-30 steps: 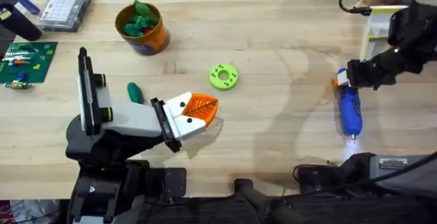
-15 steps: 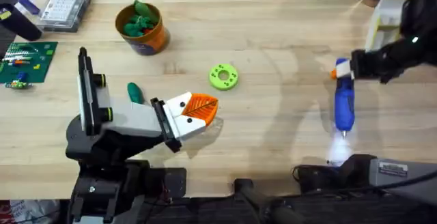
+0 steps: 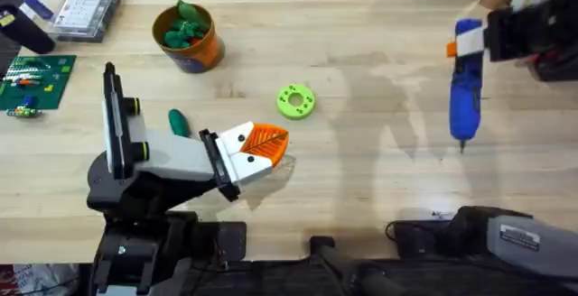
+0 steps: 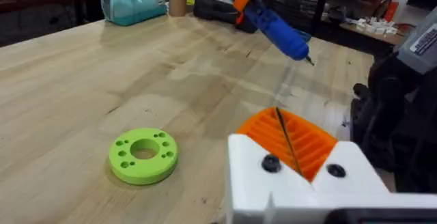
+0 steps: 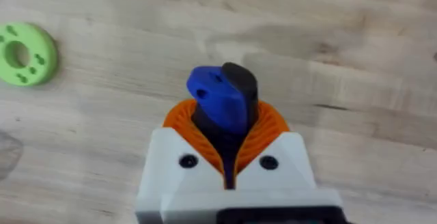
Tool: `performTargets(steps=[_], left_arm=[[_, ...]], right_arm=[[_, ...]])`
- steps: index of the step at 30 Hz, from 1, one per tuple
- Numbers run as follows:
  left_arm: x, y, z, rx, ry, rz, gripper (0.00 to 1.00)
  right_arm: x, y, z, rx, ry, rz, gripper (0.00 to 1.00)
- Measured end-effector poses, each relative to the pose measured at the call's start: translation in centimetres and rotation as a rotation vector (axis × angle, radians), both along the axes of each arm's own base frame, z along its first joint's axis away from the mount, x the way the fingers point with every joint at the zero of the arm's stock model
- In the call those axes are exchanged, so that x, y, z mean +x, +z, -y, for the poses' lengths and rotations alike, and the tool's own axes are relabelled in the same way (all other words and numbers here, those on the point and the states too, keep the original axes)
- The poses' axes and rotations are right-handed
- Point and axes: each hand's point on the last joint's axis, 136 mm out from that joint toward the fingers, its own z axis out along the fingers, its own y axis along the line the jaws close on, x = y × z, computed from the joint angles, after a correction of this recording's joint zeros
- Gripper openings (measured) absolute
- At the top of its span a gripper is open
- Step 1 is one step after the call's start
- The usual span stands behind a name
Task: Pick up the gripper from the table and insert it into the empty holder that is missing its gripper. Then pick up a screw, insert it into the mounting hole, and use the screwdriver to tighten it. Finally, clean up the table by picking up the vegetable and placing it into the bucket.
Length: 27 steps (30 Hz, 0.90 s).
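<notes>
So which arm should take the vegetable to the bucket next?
Left, probably. The left gripper is shut and empty, close beside the vegetable, with the bucket on its side. The right gripper is far off, shut on the screwdriver.

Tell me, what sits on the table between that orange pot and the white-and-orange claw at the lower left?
In the overhead view, the dark-green vegetable lies on bare wood between the bucket and the left end effector.

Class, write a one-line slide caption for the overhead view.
Right end effector holds the blue screwdriver above the table, bit pointing down.
</notes>
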Motion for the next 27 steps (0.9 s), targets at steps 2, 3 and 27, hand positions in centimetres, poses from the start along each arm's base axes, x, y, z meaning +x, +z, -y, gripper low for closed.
performTargets(steps=[2, 3, 27], left_arm=[[0.0, 0.0, 0.0, 0.0, 0.0, 0.0, 0.004], [0.0, 0.0, 0.0, 0.0, 0.0, 0.0, 0.004], [0.0, 0.0, 0.0, 0.0, 0.0, 0.0, 0.004]], right_arm=[[0.0, 1.8, -0.7, 0.0, 0.015, 0.038, 0.026], [-0.1, 2.6, -1.0, 0.001, 0.02, 0.057, 0.026], [-5.9, 17.0, -7.2, 0.202, 0.221, 0.513, 0.026]])
